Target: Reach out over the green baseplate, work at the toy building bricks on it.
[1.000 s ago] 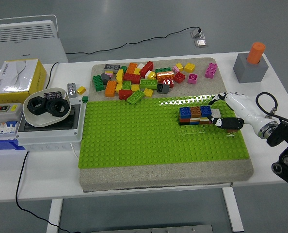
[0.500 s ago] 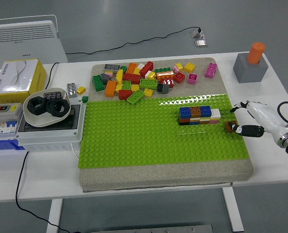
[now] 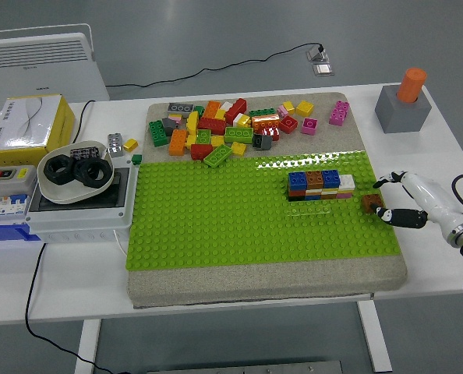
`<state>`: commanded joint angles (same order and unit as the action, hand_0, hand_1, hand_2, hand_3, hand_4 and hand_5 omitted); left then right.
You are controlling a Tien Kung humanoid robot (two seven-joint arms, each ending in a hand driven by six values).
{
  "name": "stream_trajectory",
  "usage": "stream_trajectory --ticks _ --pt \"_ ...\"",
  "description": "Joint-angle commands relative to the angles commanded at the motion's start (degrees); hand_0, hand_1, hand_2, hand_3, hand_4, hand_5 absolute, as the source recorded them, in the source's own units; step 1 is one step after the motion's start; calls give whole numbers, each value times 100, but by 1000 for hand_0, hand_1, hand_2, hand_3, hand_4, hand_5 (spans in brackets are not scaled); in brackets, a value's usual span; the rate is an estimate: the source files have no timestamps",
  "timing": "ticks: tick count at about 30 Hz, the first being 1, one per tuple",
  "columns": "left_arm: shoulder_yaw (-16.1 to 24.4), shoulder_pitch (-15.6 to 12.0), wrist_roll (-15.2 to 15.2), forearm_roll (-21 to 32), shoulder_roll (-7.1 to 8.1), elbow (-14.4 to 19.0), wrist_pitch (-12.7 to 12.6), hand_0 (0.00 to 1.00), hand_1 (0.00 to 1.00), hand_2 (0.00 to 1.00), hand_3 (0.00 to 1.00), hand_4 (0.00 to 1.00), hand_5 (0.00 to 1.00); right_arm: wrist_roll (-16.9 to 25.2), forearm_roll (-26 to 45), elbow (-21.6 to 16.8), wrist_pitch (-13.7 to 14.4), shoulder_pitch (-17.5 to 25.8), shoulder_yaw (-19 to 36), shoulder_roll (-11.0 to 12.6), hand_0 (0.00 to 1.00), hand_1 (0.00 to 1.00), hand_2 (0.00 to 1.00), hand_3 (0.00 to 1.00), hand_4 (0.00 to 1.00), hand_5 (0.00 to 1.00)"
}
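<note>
Left clutter: a yellow box (image 3: 26, 121), a white bowl of black rings (image 3: 75, 172) and a grey switch box (image 3: 75, 204) sat at the left edge, clear of the work.
Loose pile: spare toy building bricks (image 3: 231, 128) lay across the upper middle, beyond the plate's far edge.
Task surface: the green baseplate (image 3: 239, 226) filled the centre.
Built row: a short brick wall (image 3: 319, 185) stood right of centre.
Hand: the right hand (image 3: 407, 201) reached in at the right edge, thumb and fingers spread open at a brown brick (image 3: 370, 204) just beside the wall.
Advice: the brick wanted squaring to the studs, then a straight press down, I judged.
Obstruction: only the wall's white end was close enough to be nudged.
Far right: a grey block with an orange peg (image 3: 404, 100) stood well apart.
</note>
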<state>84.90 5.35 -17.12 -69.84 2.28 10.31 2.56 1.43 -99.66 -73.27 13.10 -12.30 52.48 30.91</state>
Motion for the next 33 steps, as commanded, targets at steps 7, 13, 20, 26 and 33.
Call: stream_trajectory --ticks 7,13,20,26,33 --pt "-31 2 7 34 5 0 2 622 503 609 733 998 998 11 8 2 -8 25 29 -13 849 818 802 650 690 341" --pt "-49 4 7 56 9 0 -1 622 504 611 734 998 998 7 5 -16 -36 34 27 35 850 818 800 650 691 328" --pt "-56 10 6 58 10 0 -3 622 505 612 734 998 998 -29 -30 -33 -97 44 45 91 850 818 800 650 703 293" --pt "-55 16 7 42 14 0 -1 622 506 612 734 998 998 -73 -74 -45 -168 45 51 129 851 819 801 652 714 275" --pt "-59 19 12 39 18 0 1 621 507 612 735 998 998 -129 -123 -48 -268 21 31 147 852 821 804 654 717 259"
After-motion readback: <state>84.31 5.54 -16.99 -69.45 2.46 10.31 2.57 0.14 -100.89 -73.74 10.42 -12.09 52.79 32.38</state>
